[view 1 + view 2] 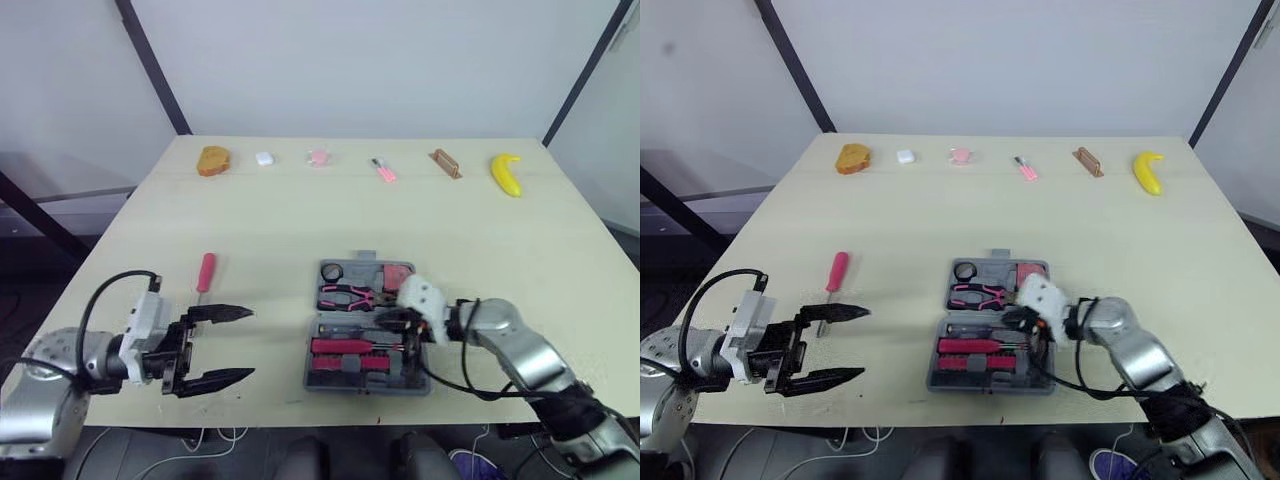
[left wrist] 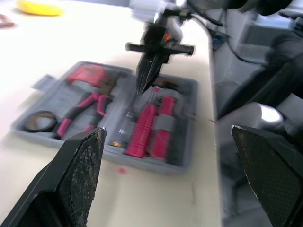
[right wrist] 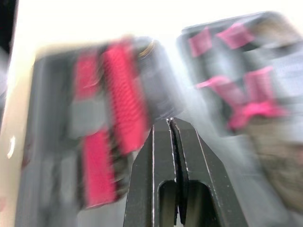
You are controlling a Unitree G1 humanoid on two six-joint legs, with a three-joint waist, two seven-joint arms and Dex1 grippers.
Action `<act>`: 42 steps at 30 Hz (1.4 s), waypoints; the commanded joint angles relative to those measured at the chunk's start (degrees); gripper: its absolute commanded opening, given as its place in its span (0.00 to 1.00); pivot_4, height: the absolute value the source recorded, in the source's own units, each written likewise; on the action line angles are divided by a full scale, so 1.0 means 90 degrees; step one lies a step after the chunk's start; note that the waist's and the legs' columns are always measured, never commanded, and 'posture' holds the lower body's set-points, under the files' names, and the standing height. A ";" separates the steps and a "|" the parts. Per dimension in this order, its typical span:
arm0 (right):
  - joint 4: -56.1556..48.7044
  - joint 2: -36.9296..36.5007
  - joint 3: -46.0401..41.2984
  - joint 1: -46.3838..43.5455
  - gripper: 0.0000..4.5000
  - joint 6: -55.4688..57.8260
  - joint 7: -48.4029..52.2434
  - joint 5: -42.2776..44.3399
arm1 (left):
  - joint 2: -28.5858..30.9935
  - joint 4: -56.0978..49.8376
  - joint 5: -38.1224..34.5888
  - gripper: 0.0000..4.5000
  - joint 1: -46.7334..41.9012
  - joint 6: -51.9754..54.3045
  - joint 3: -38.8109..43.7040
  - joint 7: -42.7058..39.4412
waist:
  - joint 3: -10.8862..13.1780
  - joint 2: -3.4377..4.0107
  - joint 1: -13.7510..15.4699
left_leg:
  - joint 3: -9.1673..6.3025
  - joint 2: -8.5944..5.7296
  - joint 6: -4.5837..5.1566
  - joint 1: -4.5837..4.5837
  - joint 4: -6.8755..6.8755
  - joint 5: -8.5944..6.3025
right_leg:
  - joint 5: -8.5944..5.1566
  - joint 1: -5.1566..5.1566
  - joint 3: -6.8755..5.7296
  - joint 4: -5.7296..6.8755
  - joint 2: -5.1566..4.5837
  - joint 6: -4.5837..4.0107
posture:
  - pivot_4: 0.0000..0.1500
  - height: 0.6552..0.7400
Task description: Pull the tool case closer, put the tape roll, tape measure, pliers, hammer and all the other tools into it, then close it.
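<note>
The grey tool case [image 1: 318, 377] lies open near the table's front edge. Its far half holds a black tape roll [image 1: 332, 271], pink-handled pliers [image 1: 346, 296] and a red tape measure [image 1: 396, 273]. Red-handled tools [image 1: 345, 348] fill the near half. My right gripper [image 1: 392, 321] hangs over the case's middle from the right, fingers [image 3: 163, 142] shut together with nothing between them. A red-handled screwdriver [image 1: 205, 272] lies on the table left of the case. My left gripper [image 1: 250, 344] is open beside the case's left, just this side of the screwdriver; its fingers [image 2: 80, 175] stand wide apart.
Along the table's far edge sit a brown pastry [image 1: 213, 160], a small white object [image 1: 264, 158], a pink object [image 1: 319, 157], a small pink tool [image 1: 384, 171], a brown block [image 1: 445, 163] and a banana [image 1: 507, 174]. Bare tabletop [image 1: 300, 220] lies between them and the case.
</note>
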 commanded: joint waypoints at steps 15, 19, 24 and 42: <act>0.0130 0.0351 -0.4740 0.4104 0.38 -0.2713 -0.1083 0.1780 | -0.1864 0.1097 0.0435 1.00 0.1095 -0.0651 0.1584 0.3044 | -0.0017 -0.0022 0.0099 | 0.0010 0.0001 0.0000 0.0040 0.0001 0.0000 | -0.0001 0.0029 0.0019 0.0003 0.0008 0.0000 | 1.00 1.00; 0.0785 0.0372 -0.5076 0.4387 0.78 -0.3197 -0.0840 0.1904 | -0.1929 0.1661 0.0532 1.00 0.1208 -0.0820 0.1776 0.3214 | -0.0027 -0.0036 0.0113 | 0.0011 0.0000 0.0000 0.0038 0.0001 0.0000 | -0.0002 0.0029 0.0020 -0.0002 0.0005 0.0000 | 1.00 1.00; 0.1264 0.0357 -0.5194 0.4622 0.98 -0.3548 -0.0615 0.1992 | -0.1915 0.2125 0.0607 1.00 0.1371 -0.1058 0.1894 0.3226 | -0.0031 -0.0037 0.0107 | 0.0014 0.0001 0.0000 0.0042 0.0000 0.0000 | -0.0004 0.0029 0.0022 0.0000 0.0006 -0.0003 | 1.00 1.00; -0.1724 -0.0505 -0.3476 0.3433 0.98 -0.1609 -0.0344 0.2971 | -0.1852 0.2181 0.1313 1.00 -0.0209 -0.0317 0.1309 0.5099 | -0.0051 -0.0038 0.0125 | 0.0004 0.0006 0.0000 0.0041 0.0003 0.0000 | 0.0000 0.0033 0.0016 0.0005 0.0001 0.0001 | 1.00 1.00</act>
